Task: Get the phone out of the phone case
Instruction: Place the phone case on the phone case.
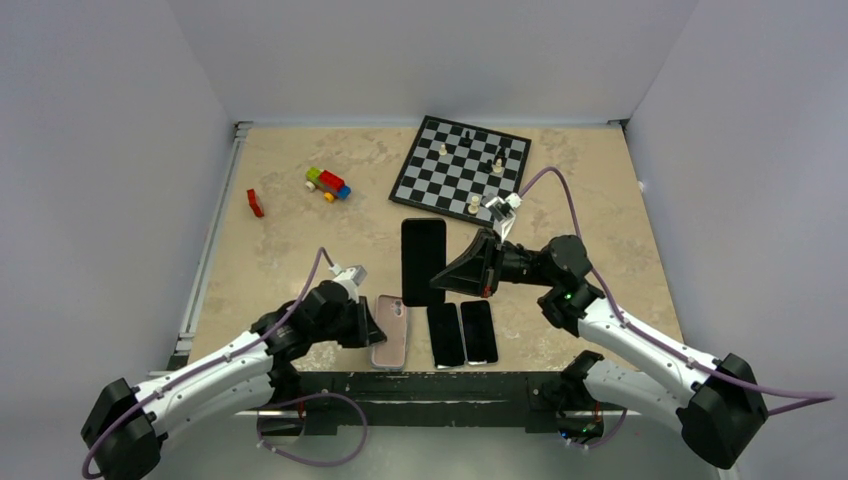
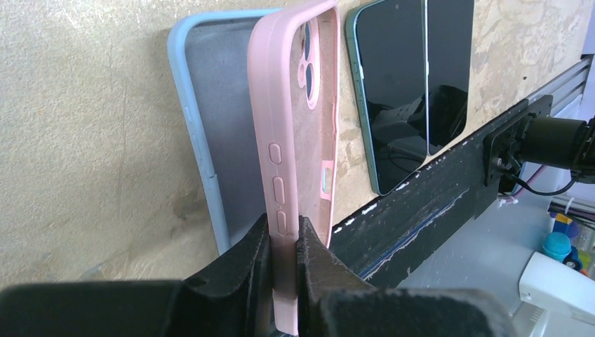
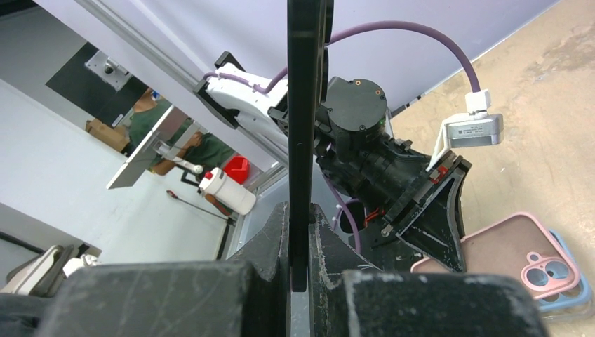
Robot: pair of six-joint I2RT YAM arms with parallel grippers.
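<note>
My left gripper [image 1: 371, 328] is shut on the long edge of an empty pink phone case [image 1: 391, 331], tilting it up on its side near the table's front edge. In the left wrist view the fingers [image 2: 254, 247] pinch the pink case [image 2: 295, 119] by its button side. My right gripper [image 1: 441, 279] is shut on a black phone [image 1: 423, 258], held clear of the case to its right. In the right wrist view the phone [image 3: 303, 98] stands edge-on between the jaws, with the pink case [image 3: 516, 251] beyond it.
A light blue case [image 2: 203, 133] lies under the pink one. Two dark phones [image 1: 445, 334] [image 1: 479, 331] lie side by side at the front edge. A chessboard [image 1: 455, 180] with a few pieces, a brick toy car [image 1: 328, 183] and a red brick [image 1: 255, 202] sit farther back.
</note>
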